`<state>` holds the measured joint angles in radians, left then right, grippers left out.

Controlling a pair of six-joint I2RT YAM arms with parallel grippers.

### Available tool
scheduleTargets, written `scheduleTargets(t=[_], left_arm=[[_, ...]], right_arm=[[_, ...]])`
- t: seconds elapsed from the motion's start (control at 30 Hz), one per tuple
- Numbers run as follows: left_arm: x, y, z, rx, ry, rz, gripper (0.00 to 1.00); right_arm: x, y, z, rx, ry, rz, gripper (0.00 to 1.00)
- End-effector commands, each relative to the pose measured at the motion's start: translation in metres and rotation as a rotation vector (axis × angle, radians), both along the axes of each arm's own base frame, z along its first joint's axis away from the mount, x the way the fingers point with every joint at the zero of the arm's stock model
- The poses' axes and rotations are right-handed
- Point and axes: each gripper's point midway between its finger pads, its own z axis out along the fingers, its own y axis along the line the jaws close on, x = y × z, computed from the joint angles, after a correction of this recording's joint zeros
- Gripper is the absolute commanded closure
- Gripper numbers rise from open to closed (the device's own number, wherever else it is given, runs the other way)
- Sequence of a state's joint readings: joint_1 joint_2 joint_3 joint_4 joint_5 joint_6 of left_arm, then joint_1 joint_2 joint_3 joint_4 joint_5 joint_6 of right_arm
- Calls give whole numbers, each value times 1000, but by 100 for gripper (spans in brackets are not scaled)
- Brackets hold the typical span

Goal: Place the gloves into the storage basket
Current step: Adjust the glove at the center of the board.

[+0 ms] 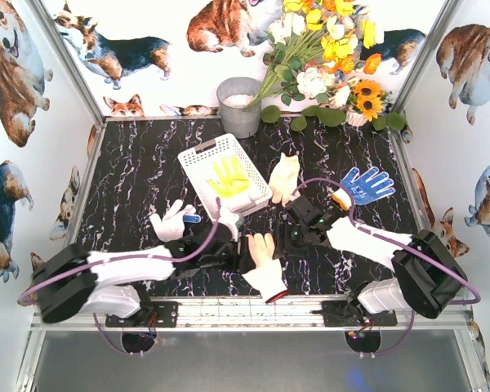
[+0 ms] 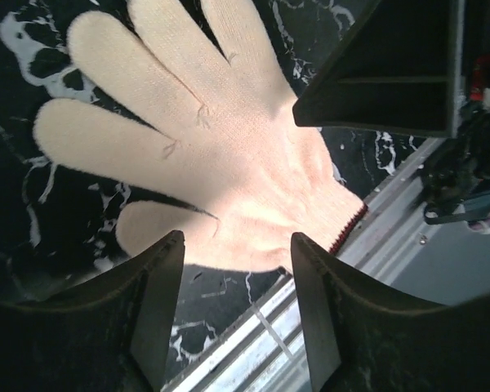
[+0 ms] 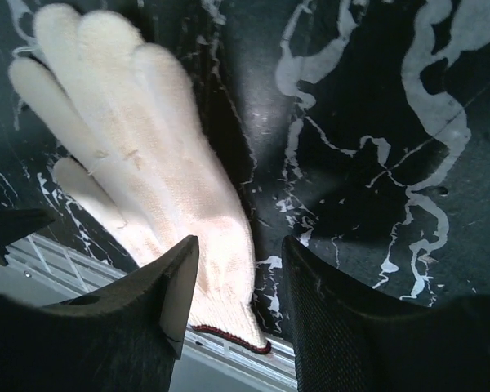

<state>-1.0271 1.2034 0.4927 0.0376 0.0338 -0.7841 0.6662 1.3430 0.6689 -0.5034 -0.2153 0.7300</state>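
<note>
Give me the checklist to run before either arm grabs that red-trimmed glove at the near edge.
1. Left gripper open over the red-trimmed glove: ok.
2. Right gripper open: ok.
3. Glove centred between the right gripper's fingers: not ok, the cuff sits by one finger.
4. Only one arm on this glove: not ok, both grippers are at it.
5. Storage basket has room: ok, only a yellow glove inside.
6. Fingers touching the glove: cannot tell.

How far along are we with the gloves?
Done: one yellow-palmed glove lies in the storage basket. In hand: left gripper and right gripper, jaws apart, hover at the red-cuffed glove, not yet gripped. Left: that one, the cream glove, blue-dotted glove and white glove.
</note>
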Motion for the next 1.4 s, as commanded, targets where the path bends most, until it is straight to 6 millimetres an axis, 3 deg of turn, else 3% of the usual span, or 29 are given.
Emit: scheduleTargets(t=[0.0, 0.2, 0.3, 0.4, 0.57, 0.97, 1.03, 1.13, 1.27, 1.37], left_arm=[[15, -32, 4, -55, -42, 8, 53], [23, -28, -31, 79, -31, 20, 64], [31, -5, -51, 199, -29, 111, 77], [35, 14, -64, 292, -36, 160, 79], [42, 30, -63, 342, -76, 208, 80], [67, 24, -50, 358, -165, 261, 80], [71, 21, -46, 355, -182, 266, 80], [75, 16, -41, 345, -190, 258, 74], [76, 11, -24, 324, -204, 248, 56], [74, 2, 0, 264, -239, 192, 44]], right_arm=[[10, 9, -2, 70, -23, -23, 54], [9, 12, -10, 88, 11, -43, 61], [7, 14, -14, 102, 27, -51, 64], [4, 13, -20, 92, 46, -62, 69], [7, 12, -29, 91, 53, -117, 81], [31, 11, -29, 60, -17, -186, 92], [32, 12, -25, 66, -29, -178, 91], [32, 9, -14, 69, -55, -170, 80], [34, -3, 15, 28, -129, -127, 59], [33, -29, 40, -83, -172, -85, 52]])
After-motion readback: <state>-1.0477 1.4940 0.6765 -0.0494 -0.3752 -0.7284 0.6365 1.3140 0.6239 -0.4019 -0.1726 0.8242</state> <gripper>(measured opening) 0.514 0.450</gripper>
